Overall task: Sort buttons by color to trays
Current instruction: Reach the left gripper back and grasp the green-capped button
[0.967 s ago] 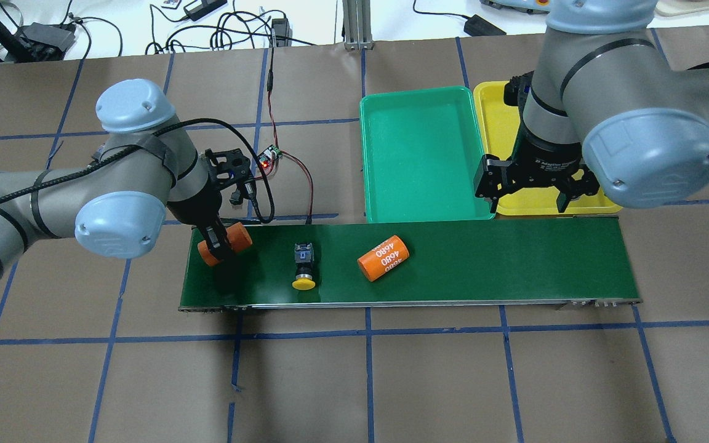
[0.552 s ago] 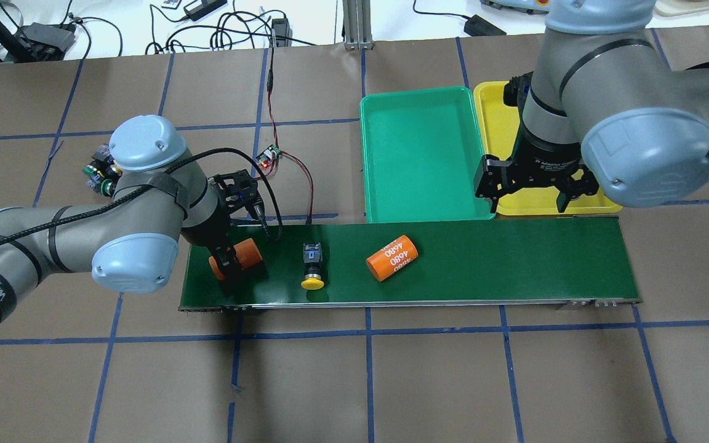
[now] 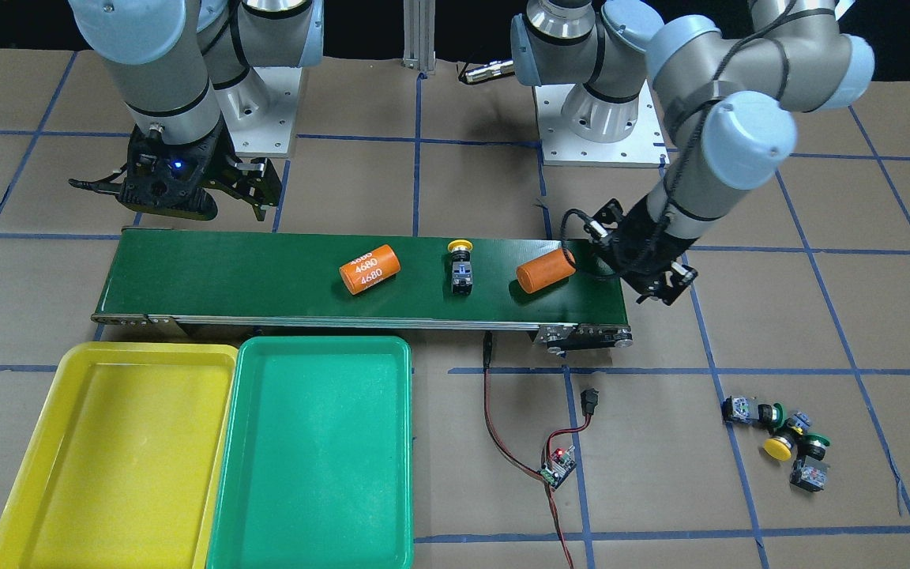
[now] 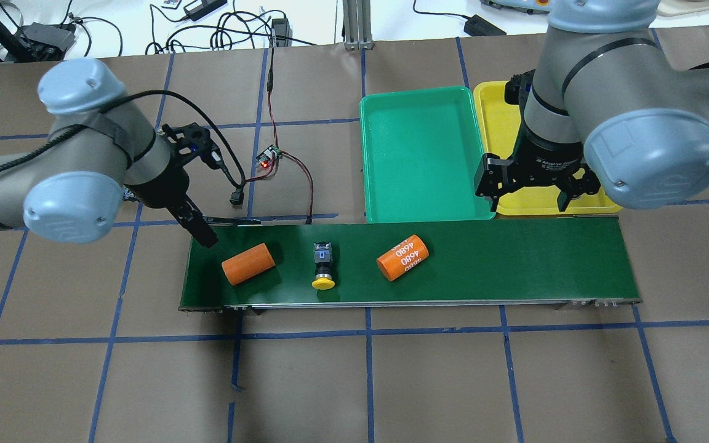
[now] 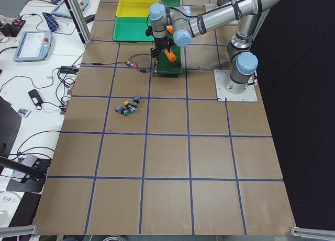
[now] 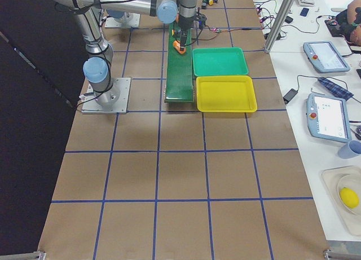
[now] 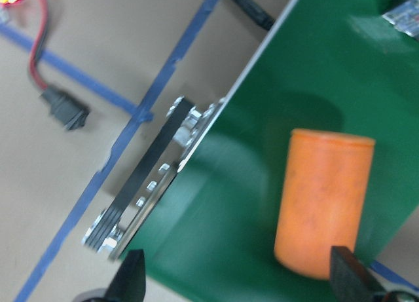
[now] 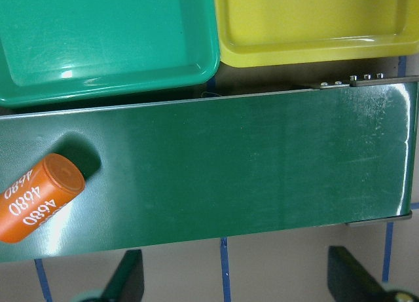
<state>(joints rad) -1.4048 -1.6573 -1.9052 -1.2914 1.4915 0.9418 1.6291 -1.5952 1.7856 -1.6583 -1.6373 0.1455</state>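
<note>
**Yellow button mid-belt, both grippers wide**

From my seat, the yellow button (image 4: 323,269) lies on its side on the belt (image 4: 514,258). Its cap is close to the robot-side edge and its block points at the trays. It sits between the plain cylinder (image 4: 248,264) and the 4680 cylinder (image 4: 402,257), apart from both, so I've got gaps on each side.

The other buttons (image 3: 779,435) are bunched on the table past the belt's left end.

The green tray (image 4: 422,154) and yellow tray (image 4: 502,123) sit side by side along the belt's far edge. A long run of belt stretches from the 4680 cylinder to the right end.

The left gripper (image 7: 239,279) is spread wide and holding nothing, over the belt's left end beside the plain cylinder. The right gripper (image 4: 528,197) is also wide, gripping nothing, above the right part of the belt.
</note>
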